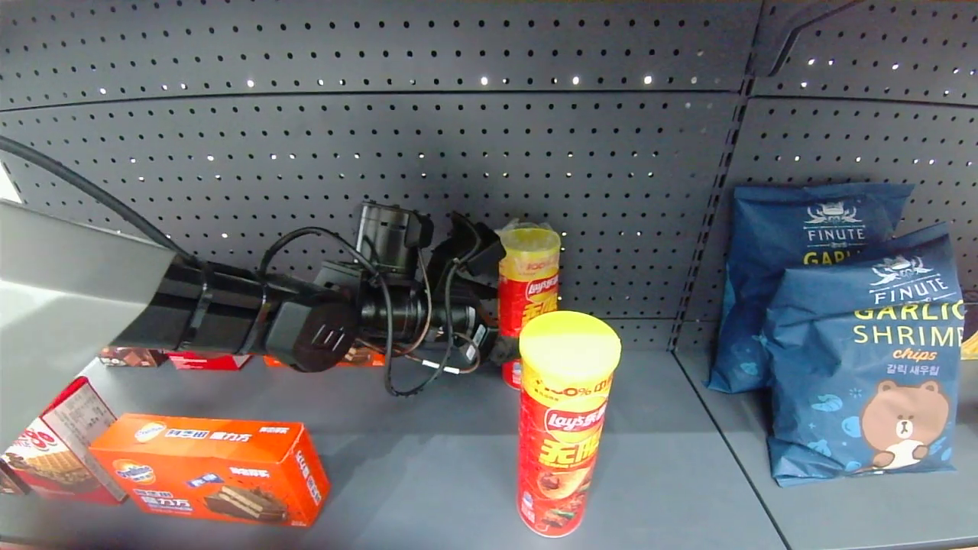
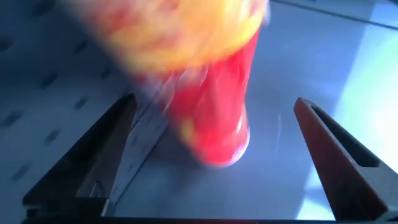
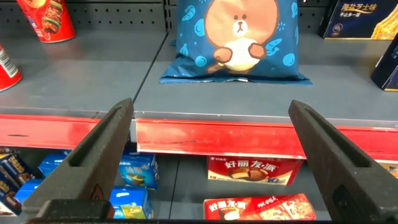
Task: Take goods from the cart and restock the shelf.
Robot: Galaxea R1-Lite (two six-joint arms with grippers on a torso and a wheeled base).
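Two red chip cans with yellow lids stand upright on the grey shelf (image 1: 428, 473). The rear can (image 1: 529, 284) is close to the pegboard; the front can (image 1: 569, 420) stands nearer the shelf edge. My left gripper (image 1: 489, 296) has come in from the left and is open at the rear can. In the left wrist view that can (image 2: 214, 118) stands between the spread fingers (image 2: 93, 162), with neither finger touching it. My right gripper (image 3: 211, 109) is open with nothing in it, out in front of the shelf's red edge rail (image 3: 217, 137).
An orange snack box (image 1: 214, 470) and a wafer box (image 1: 53, 451) lie at the front left. Blue shrimp chip bags (image 1: 863, 367) lean at the right, past a shelf seam. Small boxes (image 1: 206, 360) sit behind the left arm. Boxes (image 3: 255, 171) fill the lower shelf.
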